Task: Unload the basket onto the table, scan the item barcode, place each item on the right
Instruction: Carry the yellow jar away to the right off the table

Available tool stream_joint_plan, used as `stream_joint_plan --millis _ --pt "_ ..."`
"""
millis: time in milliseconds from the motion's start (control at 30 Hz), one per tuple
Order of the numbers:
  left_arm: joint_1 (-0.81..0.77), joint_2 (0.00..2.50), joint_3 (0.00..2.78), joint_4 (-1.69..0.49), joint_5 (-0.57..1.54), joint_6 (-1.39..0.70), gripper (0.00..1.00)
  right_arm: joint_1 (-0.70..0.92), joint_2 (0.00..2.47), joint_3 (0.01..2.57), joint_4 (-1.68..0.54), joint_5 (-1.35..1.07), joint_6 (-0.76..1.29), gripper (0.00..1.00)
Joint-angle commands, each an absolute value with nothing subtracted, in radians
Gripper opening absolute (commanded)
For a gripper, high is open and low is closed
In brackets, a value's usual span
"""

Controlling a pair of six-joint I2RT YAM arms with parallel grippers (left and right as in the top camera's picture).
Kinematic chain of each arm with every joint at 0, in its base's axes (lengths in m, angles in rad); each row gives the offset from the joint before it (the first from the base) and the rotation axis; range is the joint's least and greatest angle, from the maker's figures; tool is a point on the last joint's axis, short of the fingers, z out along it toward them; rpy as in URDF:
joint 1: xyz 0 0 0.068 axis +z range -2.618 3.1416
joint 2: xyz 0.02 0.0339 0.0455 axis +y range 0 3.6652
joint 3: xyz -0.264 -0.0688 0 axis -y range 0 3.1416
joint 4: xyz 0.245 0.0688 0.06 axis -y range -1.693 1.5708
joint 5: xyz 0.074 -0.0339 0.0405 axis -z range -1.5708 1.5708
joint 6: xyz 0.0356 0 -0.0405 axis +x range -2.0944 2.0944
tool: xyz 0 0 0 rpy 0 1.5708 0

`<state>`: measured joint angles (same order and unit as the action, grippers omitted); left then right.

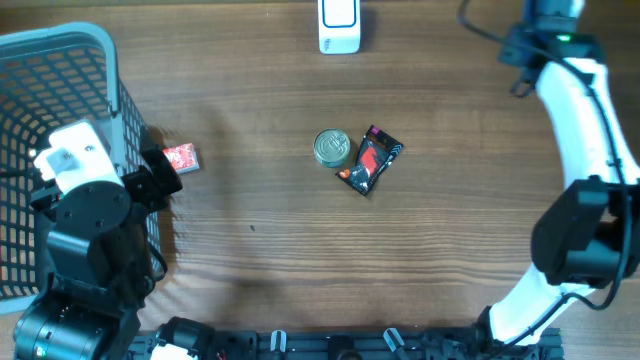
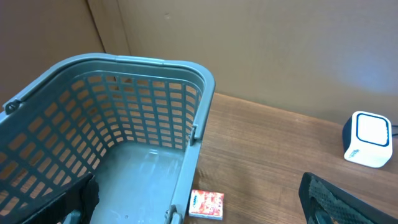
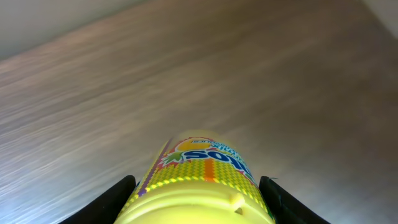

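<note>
The right tool [image 3: 199, 194] is closed partway around a yellow bottle [image 3: 199, 168]. One finger sits on each side of it. The bottle has a bright label with fruit on it. I cannot see the barcode from here.

The left tool [image 1: 158, 175] is wide apart and holds nothing. It hangs by the basket [image 1: 110, 60], just beside a little red box [image 1: 181, 157].

Out in the middle of the surface [image 1: 250, 250] a can [image 1: 332, 147] stands right by a dark packet [image 1: 370, 160]. They look like they touch.

At the far edge stands the white scanner [image 1: 339, 25] with its blue front.

I think the job now is to carry the bottle away to the right and let it go there. To do it well, hold the bottle tight so it does not slip. Carry it high so nothing gets bumped.
</note>
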<state>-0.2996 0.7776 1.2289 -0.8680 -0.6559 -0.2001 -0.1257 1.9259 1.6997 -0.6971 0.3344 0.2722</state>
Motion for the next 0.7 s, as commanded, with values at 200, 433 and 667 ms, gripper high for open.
stream_joint_plan --millis 200,433,667 --pt "-0.296 0.775 1.234 -0.865 -0.609 -0.223 1.0 -0.391 1.892 1.713 -0.688 0.304 0.287 0.54" --pt "-0.297 0.789 1.234 -0.864 -0.53 -0.225 1.0 -0.553 1.927 1.713 -0.695 0.201 0.288 0.54" --pt "-0.297 0.847 1.234 -0.86 -0.513 -0.249 1.0 -0.643 1.993 1.692 -0.734 0.16 0.288 0.54"
